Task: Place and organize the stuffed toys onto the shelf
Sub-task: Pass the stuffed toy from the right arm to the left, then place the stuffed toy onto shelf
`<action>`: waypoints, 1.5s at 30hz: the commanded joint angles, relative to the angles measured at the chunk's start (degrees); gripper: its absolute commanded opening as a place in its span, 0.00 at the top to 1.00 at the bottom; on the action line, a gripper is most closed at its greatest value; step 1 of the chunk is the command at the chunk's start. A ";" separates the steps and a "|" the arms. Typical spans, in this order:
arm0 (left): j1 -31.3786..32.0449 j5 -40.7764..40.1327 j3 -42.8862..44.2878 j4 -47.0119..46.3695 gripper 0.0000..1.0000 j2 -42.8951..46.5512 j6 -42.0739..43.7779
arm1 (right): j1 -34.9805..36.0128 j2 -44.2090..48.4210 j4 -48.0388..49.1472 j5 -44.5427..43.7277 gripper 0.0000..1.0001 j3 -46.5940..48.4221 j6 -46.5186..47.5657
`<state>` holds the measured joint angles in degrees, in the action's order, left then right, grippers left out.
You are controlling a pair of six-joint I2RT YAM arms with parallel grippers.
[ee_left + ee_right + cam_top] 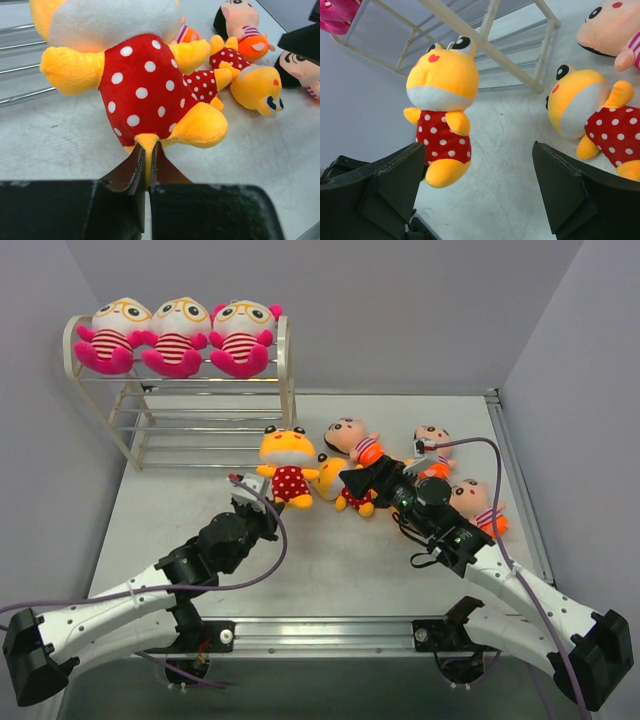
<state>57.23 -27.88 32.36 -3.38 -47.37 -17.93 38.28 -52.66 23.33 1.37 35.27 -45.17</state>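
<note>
Top cam sits high behind my arm bases (215, 632), looking down the whole table (330, 555) toward the shelf (283, 370). Left wrist cam is right up against the yellow dotted-dress toy (145, 90); right wrist cam catches that same toy from further off, shelf behind it.

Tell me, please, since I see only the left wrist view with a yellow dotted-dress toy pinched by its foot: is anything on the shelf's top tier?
Observer: Yes, three pink toys sit side by side along the top tier of the shelf.
Operator: Thank you; how is the right hand?
Observer: The right hand is open and holds nothing, just right of the yellow toy in your left hand.
Operator: How many peach-faced toys lie on the table?
Observer: Three peach-faced toys, all right of centre.
</note>
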 commanded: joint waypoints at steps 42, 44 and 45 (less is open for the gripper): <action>-65.14 43.25 19.32 9.99 0.98 -6.23 16.35 | -0.31 11.44 -8.48 -3.39 0.09 2.18 24.86; -67.58 45.88 19.23 8.31 0.98 -7.29 16.79 | -0.31 11.44 -8.13 -2.95 0.09 1.83 24.95; -68.47 47.03 19.32 6.91 0.98 -7.90 16.88 | -0.23 11.44 -8.13 -2.60 0.09 1.74 25.13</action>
<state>-8.64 13.06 49.39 11.90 -54.37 -2.83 38.26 -41.67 13.69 -1.52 37.39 -21.71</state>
